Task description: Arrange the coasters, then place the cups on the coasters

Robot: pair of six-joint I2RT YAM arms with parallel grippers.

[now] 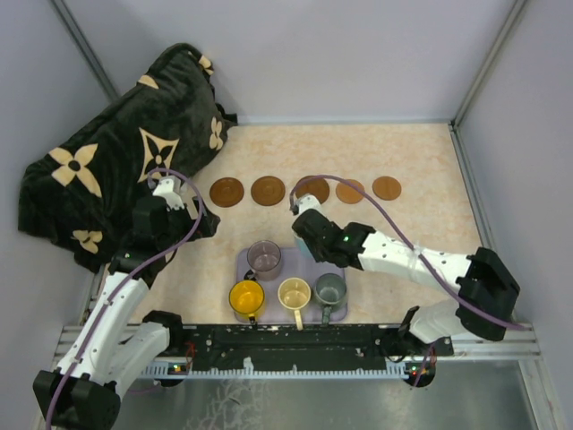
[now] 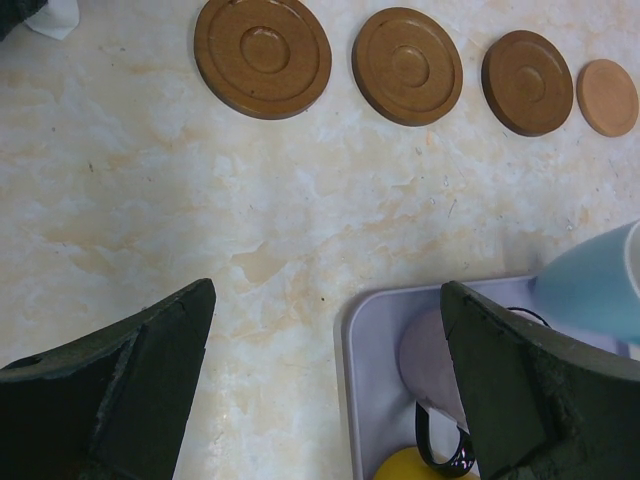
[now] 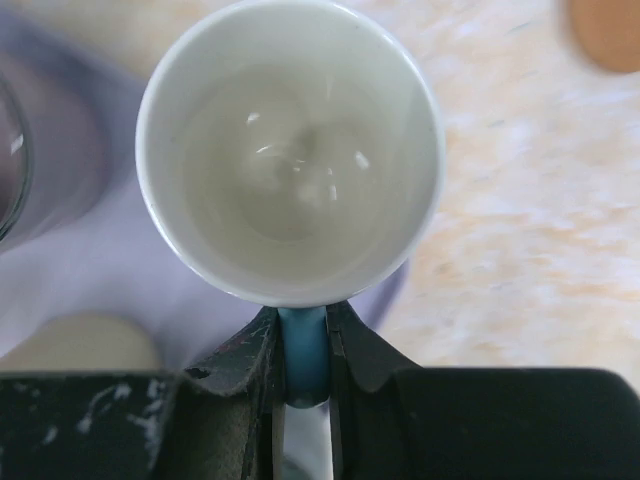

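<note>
Coasters (image 1: 268, 190): five, laid in one row across the far part of the table (image 1: 430, 233), each apart from its neighbours. Three darker, larger discs sit on the left of the row and two lighter, smaller ones on the right. None carries a cup. Arranging reads as finished, judging by the even line.

Four cups stand upright in the tray (image 1: 243, 269) near the arm bases. The purple cup (image 1: 264, 258) is at the far left. The yellow cup (image 1: 246, 296), cream cup (image 1: 294, 292) and green cup (image 1: 329, 288) stand along the near side.

Light blue cup (image 3: 290, 150): upright and empty, at the tray's far right corner, with part of it over bare table. The right gripper (image 3: 303, 340) pinches its blue handle (image 3: 303, 350), jaws closed down on it. Cannot tell whether the base is off the tray. The arm hides this cup in the top view.

Left gripper (image 2: 327, 300): jaws spread wide, holding nothing. It hangs above the table just left of the tray, and its camera takes in four of the coasters.

Progress, as judged: the first half of the task is complete and the second is barely begun. One cup is in hand and none is set down. All five placements remain. Every coaster is free, so any of them could take this cup.
</note>
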